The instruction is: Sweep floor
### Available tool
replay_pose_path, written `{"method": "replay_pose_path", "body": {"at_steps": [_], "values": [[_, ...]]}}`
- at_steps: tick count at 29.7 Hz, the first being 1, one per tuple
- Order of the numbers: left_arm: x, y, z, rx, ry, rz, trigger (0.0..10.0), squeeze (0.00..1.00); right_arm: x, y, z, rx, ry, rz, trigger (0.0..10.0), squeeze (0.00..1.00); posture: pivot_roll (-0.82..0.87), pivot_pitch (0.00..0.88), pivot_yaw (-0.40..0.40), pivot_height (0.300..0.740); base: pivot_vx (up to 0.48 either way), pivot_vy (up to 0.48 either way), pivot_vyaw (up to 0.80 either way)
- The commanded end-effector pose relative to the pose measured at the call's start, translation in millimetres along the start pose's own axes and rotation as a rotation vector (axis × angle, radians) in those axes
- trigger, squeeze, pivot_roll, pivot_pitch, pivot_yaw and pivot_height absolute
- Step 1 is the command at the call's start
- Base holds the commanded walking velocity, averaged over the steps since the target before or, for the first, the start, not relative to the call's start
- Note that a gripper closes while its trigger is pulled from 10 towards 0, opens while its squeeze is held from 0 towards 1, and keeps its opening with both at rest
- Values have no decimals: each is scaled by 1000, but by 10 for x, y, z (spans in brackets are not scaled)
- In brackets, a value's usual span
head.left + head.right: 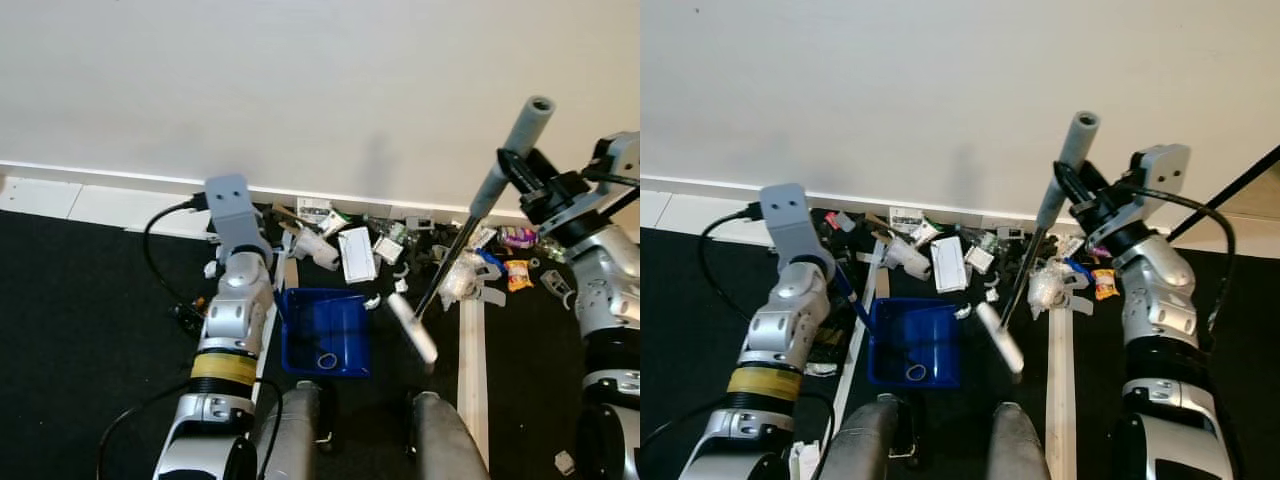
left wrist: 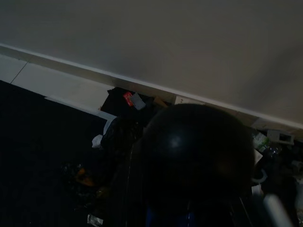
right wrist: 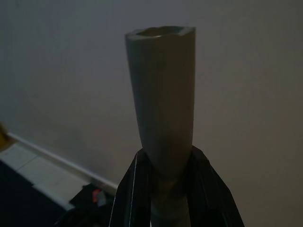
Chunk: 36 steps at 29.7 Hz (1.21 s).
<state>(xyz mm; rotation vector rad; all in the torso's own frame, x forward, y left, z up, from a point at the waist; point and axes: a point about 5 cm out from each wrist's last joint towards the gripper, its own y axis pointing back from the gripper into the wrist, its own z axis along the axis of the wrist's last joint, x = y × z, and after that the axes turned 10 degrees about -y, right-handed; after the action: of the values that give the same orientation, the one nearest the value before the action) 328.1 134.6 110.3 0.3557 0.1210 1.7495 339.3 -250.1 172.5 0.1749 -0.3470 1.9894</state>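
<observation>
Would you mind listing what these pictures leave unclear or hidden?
- Left gripper: in the left eye view the left arm covers it above the blue dustpan.
- Left wrist view: a dark round shape blocks the fingers.
- Litter pile: pieces too small to name.
- Broom head: motion-blurred.

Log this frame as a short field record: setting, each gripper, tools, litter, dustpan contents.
setting: black floor along a white wall
right gripper: shut on the broom handle
broom head: pale, low, beside the dustpan
left gripper: on the dustpan's handle, fingers hidden
dustpan: blue, on the floor before the litter
litter: wrappers, cartons and scraps piled at the wall
dustpan contents: one small ring
</observation>
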Motion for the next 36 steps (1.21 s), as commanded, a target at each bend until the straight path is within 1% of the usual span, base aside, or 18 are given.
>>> {"method": "replay_pose_path", "body": {"at_steps": [1,3,4,5,6,9,11,13,17,20,25,27,30,32,33,34,35,36], "values": [[-107,55,-244,101,-36,-33,10000,0,-32,19,170,-59,35,-6,10000,0,-9,258,69,740,0,0,0],[-107,55,-244,101,-36,-33,10000,0,-32,19,170,-59,35,-6,10000,0,-9,258,69,740,0,0,0],[-190,94,-233,104,-33,-75,10000,0,-112,72,238,-58,65,-36,10000,0,-9,257,71,740,0,0,0],[-190,94,-233,104,-33,-75,10000,0,-112,72,238,-58,65,-36,10000,0,-9,257,71,740,0,0,0],[-262,149,-225,120,-25,-128,10000,0,-233,161,261,-14,127,-91,10000,0,-8,257,72,740,0,0,0],[-249,188,-234,131,-28,-141,10000,0,-310,229,138,69,137,-126,10000,0,-7,256,71,740,0,0,0],[-223,215,-254,132,-29,-139,10000,0,-357,289,-45,150,117,-153,10000,0,2,256,68,740,0,0,0],[-214,222,-263,133,-28,-135,10000,0,-368,308,-107,177,114,-162,10000,0,3,256,67,740,0,0,0],[-191,230,-279,132,-28,-120,10000,0,-359,355,-351,329,152,-147,10000,0,14,252,60,740,0,0,0],[-186,231,-274,131,-28,-117,10000,0,-371,356,-373,353,165,-152,10000,0,14,250,59,740,0,0,0],[-187,239,-274,137,-29,-119,10000,0,-354,332,-620,394,147,-203,10000,0,8,245,63,740,0,0,0],[-187,243,-258,132,-32,-125,10000,0,-302,279,-748,347,58,-253,10000,0,12,242,67,740,0,0,0],[-174,239,-245,128,-34,-125,10000,0,-167,163,-896,261,-131,-277,10000,0,22,239,74,740,0,0,0],[-161,236,-241,126,-36,-123,10000,0,1,47,-1002,208,-307,-221,10000,0,28,237,76,740,0,0,0],[-161,236,-241,126,-36,-123,10000,0,1,47,-1002,208,-307,-221,10000,0,28,237,76,740,0,0,0],[-154,235,-239,126,-37,-121,10000,0,106,-18,-1060,183,-416,-179,10000,0,33,236,78,740,0,0,0],[-154,235,-239,126,-37,-121,10000,0,106,-18,-1060,183,-416,-179,10000,0,33,236,78,740,0,0,0],[-147,236,-237,125,-39,-119,10000,0,230,-85,-1124,170,-510,-129,10000,0,40,236,77,740,0,0,0]]}}
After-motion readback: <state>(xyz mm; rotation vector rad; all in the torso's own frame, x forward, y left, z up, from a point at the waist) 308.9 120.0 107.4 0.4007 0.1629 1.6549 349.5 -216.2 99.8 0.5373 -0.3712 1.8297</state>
